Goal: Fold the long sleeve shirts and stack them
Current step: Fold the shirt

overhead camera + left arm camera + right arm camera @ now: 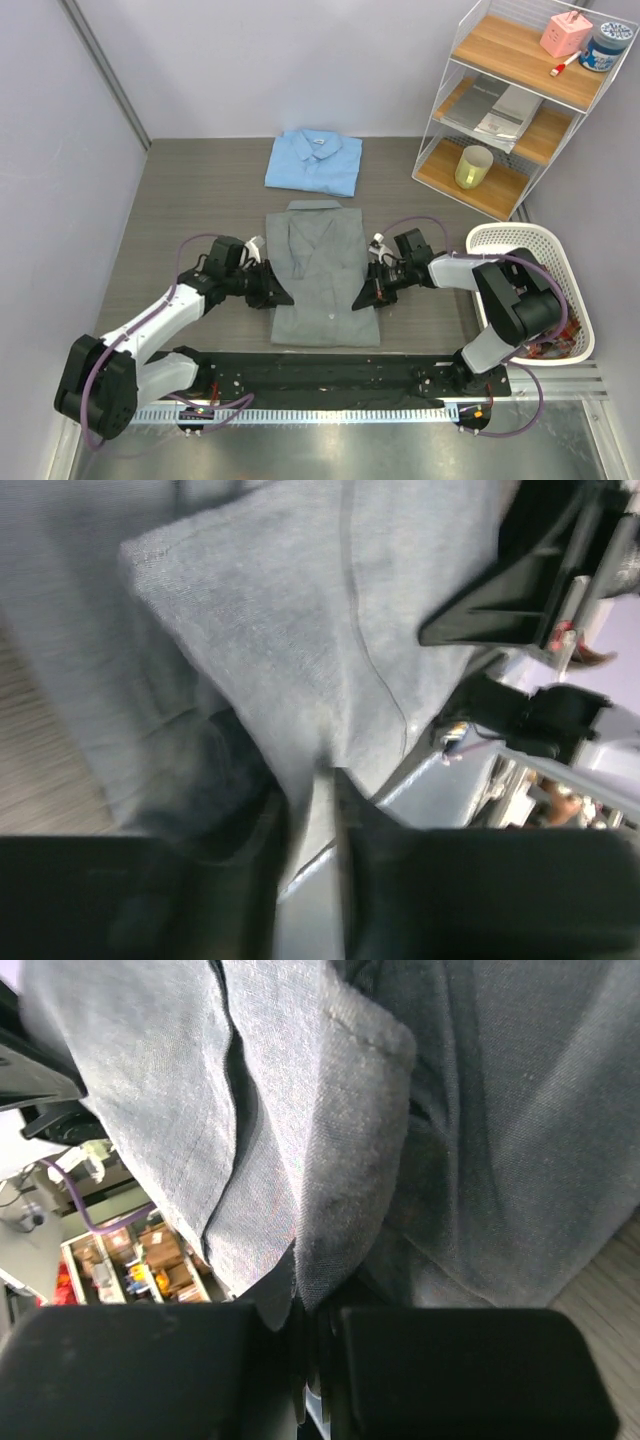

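Grey cloth was gripped in the right hand only: the left hand was part open at the left side edge of the grey shirt, and the right hand on its right side edge, directly opposite, a little nearer the hem than the collar. The shirt was laid flat on the counter between the two arms. Its long axis ran away from the bases, with the collar far and the hem near. A fold across that axis, along the line joining the hands, was judged the likely coming move. The blue shirt, already folded, was placed just beyond the collar, straight ahead.
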Motion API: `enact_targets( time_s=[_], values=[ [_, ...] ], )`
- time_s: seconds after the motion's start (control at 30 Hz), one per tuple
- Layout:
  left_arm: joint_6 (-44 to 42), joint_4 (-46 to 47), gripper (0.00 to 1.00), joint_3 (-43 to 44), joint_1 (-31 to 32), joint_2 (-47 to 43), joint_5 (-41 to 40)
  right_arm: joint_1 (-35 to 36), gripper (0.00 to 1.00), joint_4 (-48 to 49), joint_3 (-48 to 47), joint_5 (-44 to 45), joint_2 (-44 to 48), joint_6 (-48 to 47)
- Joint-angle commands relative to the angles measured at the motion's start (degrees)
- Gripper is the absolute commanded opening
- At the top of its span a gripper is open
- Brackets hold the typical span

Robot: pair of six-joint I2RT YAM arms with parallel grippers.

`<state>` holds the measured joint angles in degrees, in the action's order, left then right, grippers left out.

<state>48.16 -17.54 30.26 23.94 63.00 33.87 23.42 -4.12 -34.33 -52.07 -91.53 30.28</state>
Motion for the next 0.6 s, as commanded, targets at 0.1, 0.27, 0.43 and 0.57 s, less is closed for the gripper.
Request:
enact_targets(
  time_s=[0.1,0.27,0.43,0.57],
  values=[
    [-2.90,-10.41,0.46,0.06,-0.65,2.39,-9.52,0.31,0.14,-2.29,-2.23,6.27,-0.75,-3.39],
    [-3.25,-10.76,0.43,-0.29,-1.09,3.00,-11.80,0.31,0.47,-6.51,-3.99,8.04,-3.22,-5.23],
    [-6.14,-5.77,0.50,0.76,-3.55,-0.33,-4.18,-1.09,0.52,-14.25,-8.47,6.12,0.63,-10.41],
    [-6.06,0.92,0.54,0.41,-3.99,0.17,-0.29,-1.45,0.56,-14.43,-10.58,7.25,0.56,-12.44]
  ],
)
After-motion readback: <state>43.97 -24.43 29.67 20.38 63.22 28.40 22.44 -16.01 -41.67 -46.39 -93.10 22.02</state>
